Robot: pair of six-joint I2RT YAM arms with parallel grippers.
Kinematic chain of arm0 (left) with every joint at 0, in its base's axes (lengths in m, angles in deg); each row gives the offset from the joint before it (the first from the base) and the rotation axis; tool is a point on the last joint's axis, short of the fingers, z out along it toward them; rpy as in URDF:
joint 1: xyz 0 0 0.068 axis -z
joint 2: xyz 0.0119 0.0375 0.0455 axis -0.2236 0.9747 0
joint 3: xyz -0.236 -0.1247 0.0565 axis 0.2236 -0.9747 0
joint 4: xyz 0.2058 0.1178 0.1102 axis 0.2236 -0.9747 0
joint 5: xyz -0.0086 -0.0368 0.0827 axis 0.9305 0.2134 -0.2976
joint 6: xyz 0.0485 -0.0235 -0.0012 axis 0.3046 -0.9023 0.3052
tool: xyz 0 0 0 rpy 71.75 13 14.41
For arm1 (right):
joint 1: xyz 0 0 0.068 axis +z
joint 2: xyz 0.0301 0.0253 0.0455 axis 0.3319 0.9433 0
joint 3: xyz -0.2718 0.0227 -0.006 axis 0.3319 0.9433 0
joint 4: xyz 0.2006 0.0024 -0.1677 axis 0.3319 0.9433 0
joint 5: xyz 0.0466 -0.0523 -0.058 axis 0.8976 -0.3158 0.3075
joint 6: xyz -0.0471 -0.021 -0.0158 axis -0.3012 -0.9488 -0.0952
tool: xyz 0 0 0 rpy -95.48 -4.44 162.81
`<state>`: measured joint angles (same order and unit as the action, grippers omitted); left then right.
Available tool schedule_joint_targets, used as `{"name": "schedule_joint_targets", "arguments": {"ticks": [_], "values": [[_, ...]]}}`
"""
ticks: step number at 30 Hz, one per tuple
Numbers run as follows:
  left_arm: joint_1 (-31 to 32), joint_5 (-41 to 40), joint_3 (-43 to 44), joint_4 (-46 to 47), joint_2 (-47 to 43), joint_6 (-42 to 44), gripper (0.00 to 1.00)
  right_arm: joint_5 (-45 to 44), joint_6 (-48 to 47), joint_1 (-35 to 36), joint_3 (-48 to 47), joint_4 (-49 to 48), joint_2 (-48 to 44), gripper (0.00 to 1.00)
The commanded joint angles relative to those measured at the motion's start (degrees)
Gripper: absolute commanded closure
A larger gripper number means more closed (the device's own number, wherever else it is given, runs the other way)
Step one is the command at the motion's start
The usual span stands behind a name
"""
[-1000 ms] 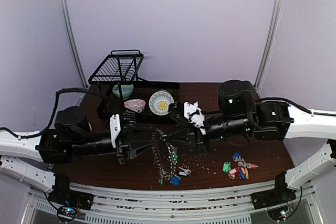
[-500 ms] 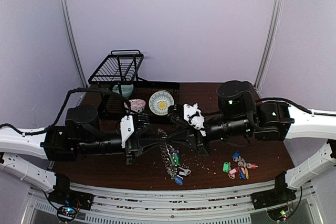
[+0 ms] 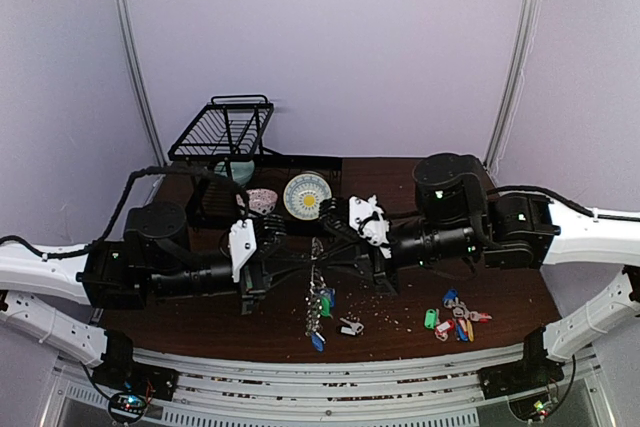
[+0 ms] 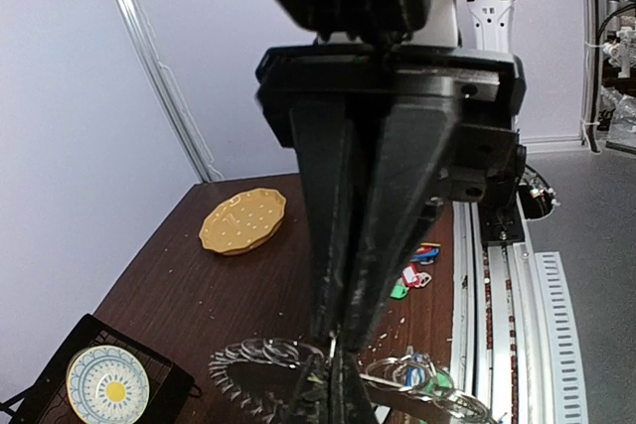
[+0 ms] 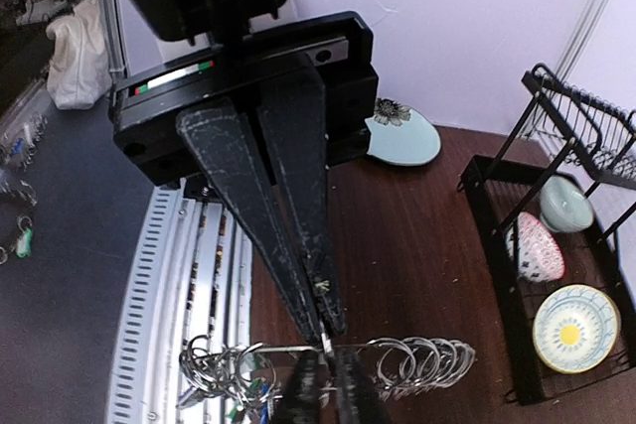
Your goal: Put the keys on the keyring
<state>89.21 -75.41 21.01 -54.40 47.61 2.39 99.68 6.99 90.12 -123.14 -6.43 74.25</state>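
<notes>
The keyring [image 3: 318, 297] hangs edge-on above the middle of the table, small silver rings and blue and green tags dangling from its rim. My left gripper [image 3: 311, 255] and right gripper [image 3: 322, 249] meet tip to tip at its top, both shut on the rim. In the left wrist view the left gripper [image 4: 339, 345] pinches the rim above the dark ring [image 4: 252, 383]. In the right wrist view the right gripper [image 5: 324, 330] pinches the rim beside a row of silver rings [image 5: 427, 359]. The keys [image 3: 350, 326], a small silver bunch, lie on the table just right of the hanging ring.
A black dish rack [image 3: 225, 132] stands at the back left, with bowls and a yellow-patterned plate [image 3: 306, 194] in its tray. A bunch of coloured tags [image 3: 455, 319] lies at the front right. A yellow biscuit-shaped plate [image 4: 242, 220] and a pale blue plate [image 5: 402, 136] lie further off.
My left arm has moved right to the keyring and its gripper has shut on the rim. The ring now hangs straighter and narrower. The right arm has barely moved.
</notes>
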Motion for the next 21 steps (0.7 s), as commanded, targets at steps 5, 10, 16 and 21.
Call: {"name": "schedule_joint_targets", "arguments": {"ticks": [5, 10, 16, 21], "values": [[-0.44, -6.46, -0.05, 2.51, -1.15, -0.38, 1.0, -4.65, 2.12, 0.1, 3.59, -5.69, -4.8, 0.75], [-0.44, -8.52, 0.32, 4.85, -0.5, -4.71, 1.0, -9.44, 0.89, 1.25, 4.47, -9.46, -4.3, 0.75], [-0.44, -13.28, 1.3, 3.61, -0.04, -11.65, 1.0, -7.08, 5.42, -2.04, 8.18, -13.83, -6.35, 0.64], [-0.44, -23.19, 0.34, -1.68, -2.01, -9.76, 1.0, -2.54, 23.15, -12.34, 8.76, -5.62, -0.84, 0.66]]}}
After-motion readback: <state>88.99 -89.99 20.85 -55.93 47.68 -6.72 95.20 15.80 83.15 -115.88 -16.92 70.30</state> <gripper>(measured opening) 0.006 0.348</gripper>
